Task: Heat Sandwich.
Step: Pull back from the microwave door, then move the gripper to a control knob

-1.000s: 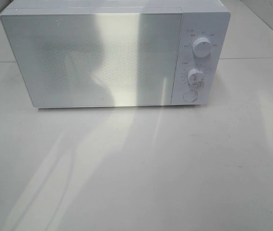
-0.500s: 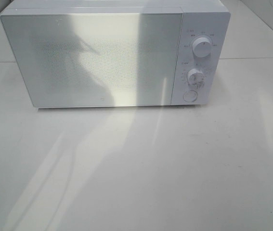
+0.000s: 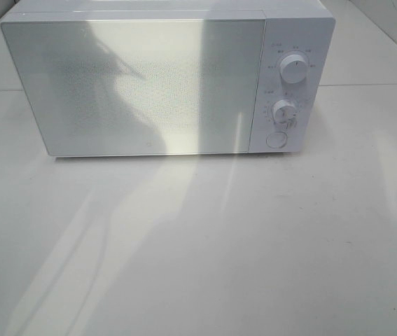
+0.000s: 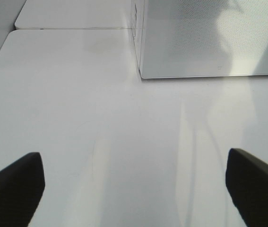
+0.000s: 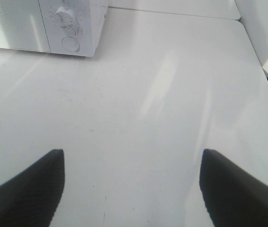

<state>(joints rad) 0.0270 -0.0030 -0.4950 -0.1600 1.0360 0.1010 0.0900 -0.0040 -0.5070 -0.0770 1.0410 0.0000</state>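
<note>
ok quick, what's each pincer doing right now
left pincer: open, holding nothing
right pincer: open, holding nothing

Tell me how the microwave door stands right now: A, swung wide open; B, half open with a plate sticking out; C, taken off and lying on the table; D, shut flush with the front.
D: the door of the microwave lies flat in line with the control panel, with no gap at its edges and nothing sticking out.
</note>
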